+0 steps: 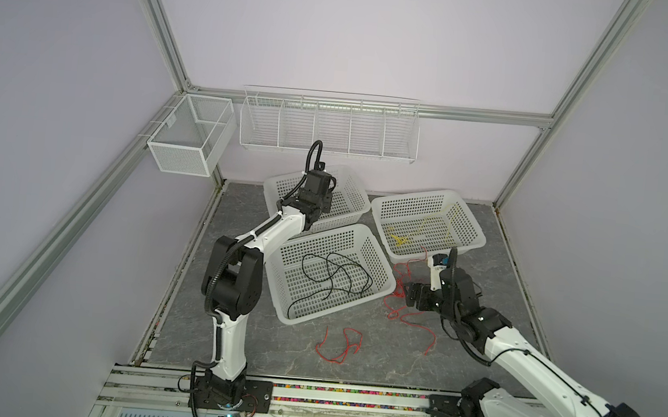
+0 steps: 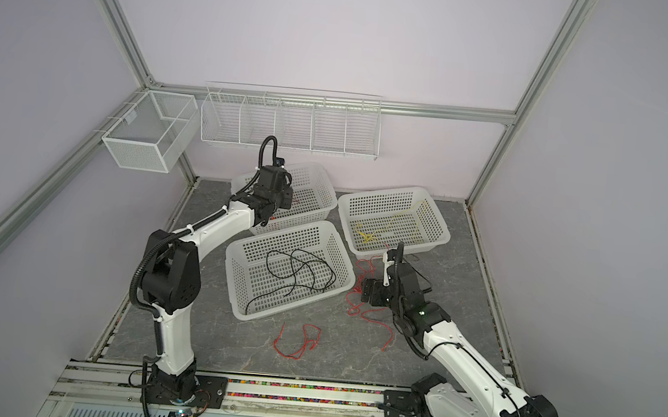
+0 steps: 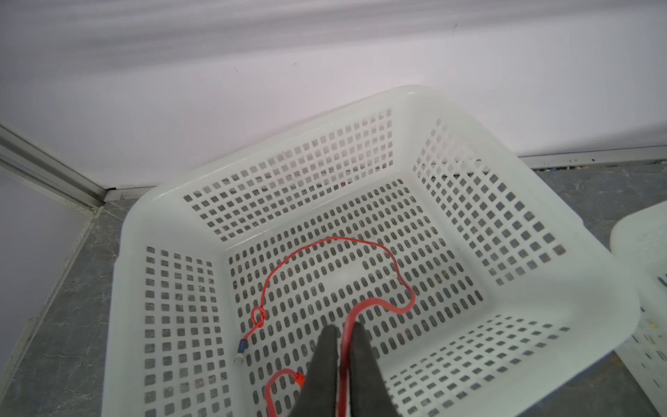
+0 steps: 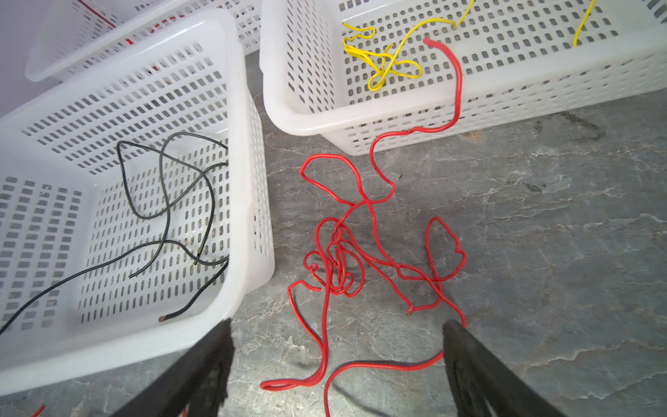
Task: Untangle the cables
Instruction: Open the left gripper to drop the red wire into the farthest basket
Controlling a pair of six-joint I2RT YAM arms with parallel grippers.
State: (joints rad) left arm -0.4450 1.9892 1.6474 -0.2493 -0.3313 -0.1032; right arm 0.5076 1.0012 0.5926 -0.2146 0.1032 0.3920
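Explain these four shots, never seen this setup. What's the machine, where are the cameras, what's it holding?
It is a robot with a left arm and a right arm, mounted along the front of a grey table. Two pictures come from two overhead cameras and show nearly the same whole scene. The other two come from cameras on the wrists, each looking forward past its arm's tip.

Three white baskets stand on the table. The front basket holds black cables, the right basket yellow cables. The left gripper reaches into the back basket, its jaws almost together on a red cable; most of it lies on the basket floor. The right gripper is open and empty, above a red tangle on the table. Another loose red cable lies nearer the front.
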